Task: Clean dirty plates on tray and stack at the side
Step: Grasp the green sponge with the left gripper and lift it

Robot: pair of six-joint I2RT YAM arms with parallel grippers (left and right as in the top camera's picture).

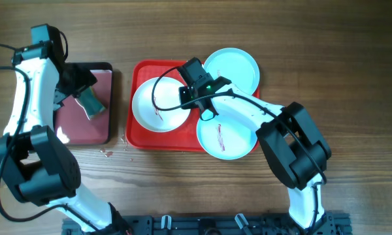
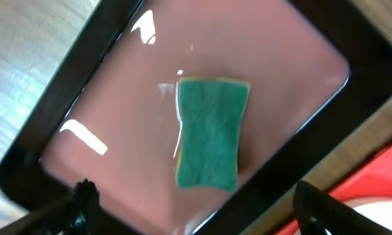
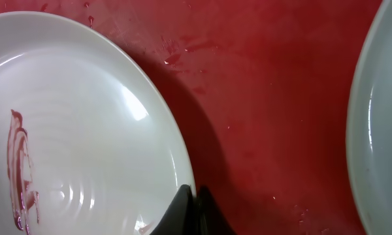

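The white plate (image 1: 153, 108) with a reddish smear lies in the left part of the red tray (image 1: 142, 70). My right gripper (image 1: 191, 99) is shut on this plate's right rim; in the right wrist view the jaws (image 3: 193, 196) pinch the edge of the white plate (image 3: 85, 130) over the tray floor (image 3: 268, 98). One light blue plate (image 1: 234, 68) lies at the tray's far right corner, another smeared one (image 1: 225, 136) at its near right. My left gripper (image 1: 78, 86) is open above a green sponge (image 1: 91, 104), jaws (image 2: 195, 192) wide around the sponge (image 2: 210, 130).
The sponge lies in a smaller black-rimmed tray with a maroon inside (image 1: 110, 98), left of the red tray; it also shows in the left wrist view (image 2: 117, 78). Water drops (image 1: 108, 153) lie on the wooden table near the trays' front edges.
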